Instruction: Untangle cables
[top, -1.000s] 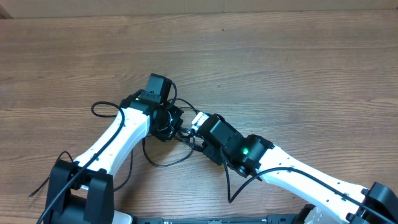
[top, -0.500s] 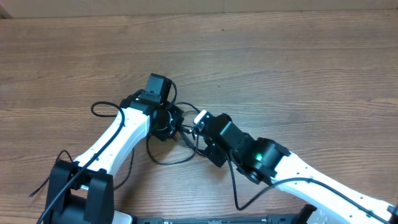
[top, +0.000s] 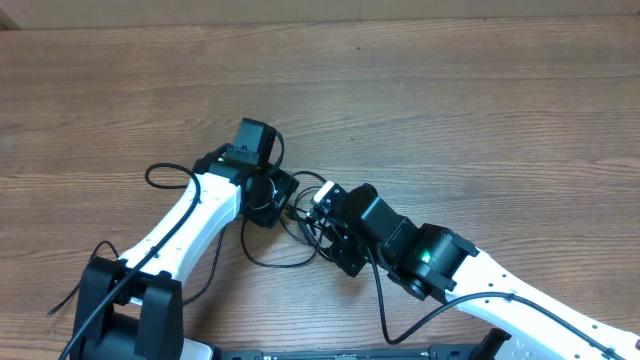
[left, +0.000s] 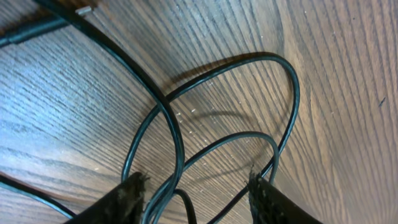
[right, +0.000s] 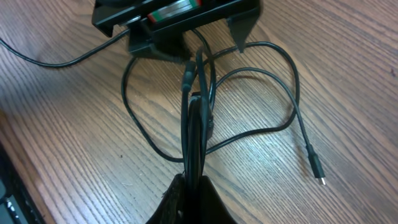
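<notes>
The thin black cables (top: 275, 263) lie tangled on the wooden table between my two grippers. My left gripper (top: 283, 205) is open and low over the tangle. In the left wrist view several cable loops (left: 176, 130) run between its open fingers (left: 199, 196) without being clamped. My right gripper (top: 306, 216) is shut on a bunch of cable strands. The right wrist view shows the strands (right: 194, 134) pinched between the closed fingers (right: 194, 186) and running up to the left gripper (right: 180, 18). One cable ends in a silver-tipped plug (right: 317, 169) lying free on the table.
A thin black cord end (top: 60, 303) lies by the left arm's base. A black loop (top: 152, 177) sticks out left of the left arm. A thicker black wire (top: 385, 320) hangs from the right arm. The wooden table (top: 480, 110) extends far and right.
The right arm's forearm has swung right and toward the front and its gripper has closed on the strands. The cable loop by the grippers has shifted slightly. The left arm has not moved.
</notes>
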